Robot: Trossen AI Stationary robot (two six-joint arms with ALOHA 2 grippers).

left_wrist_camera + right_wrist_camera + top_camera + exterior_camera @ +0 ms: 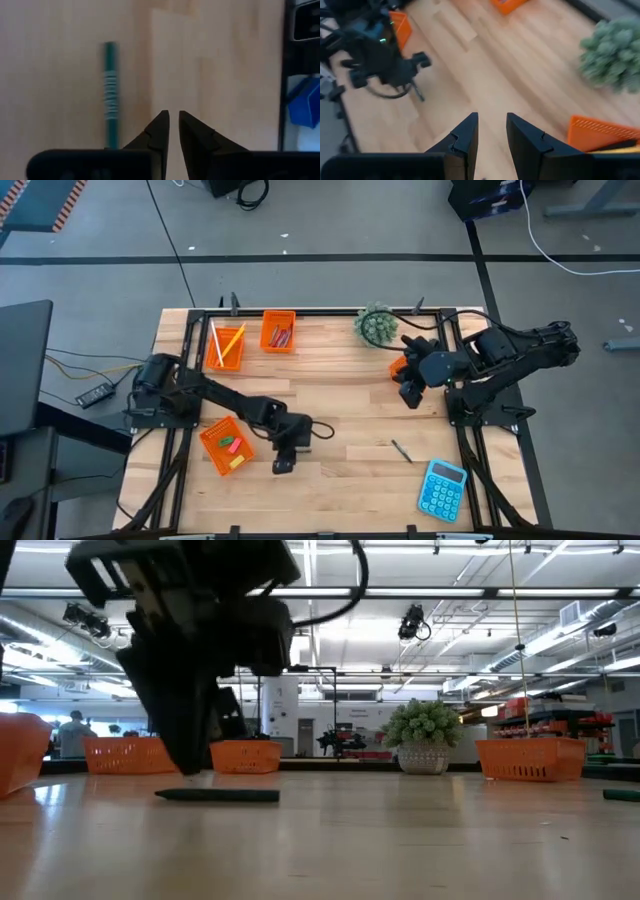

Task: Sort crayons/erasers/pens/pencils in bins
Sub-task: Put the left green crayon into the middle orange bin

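Observation:
A green crayon (110,95) lies flat on the wooden table (350,400), seen in the low view as a dark stick (218,796). My left gripper (173,117) points down just above the table beside the crayon (283,467). Its fingers stand a narrow gap apart with nothing between them. My right gripper (492,125) hangs open and empty high over the table's right side (410,392). A dark pen (400,450) lies on the table near the right. There are orange bins at the far left with pencils (225,348), beside it with crayons (279,332), and near left with erasers (226,446).
A fourth orange bin (398,366) sits under my right arm. A potted green plant (377,325) stands at the far edge, and a blue calculator (443,488) lies at the near right. Bare wood stretches across the table's middle.

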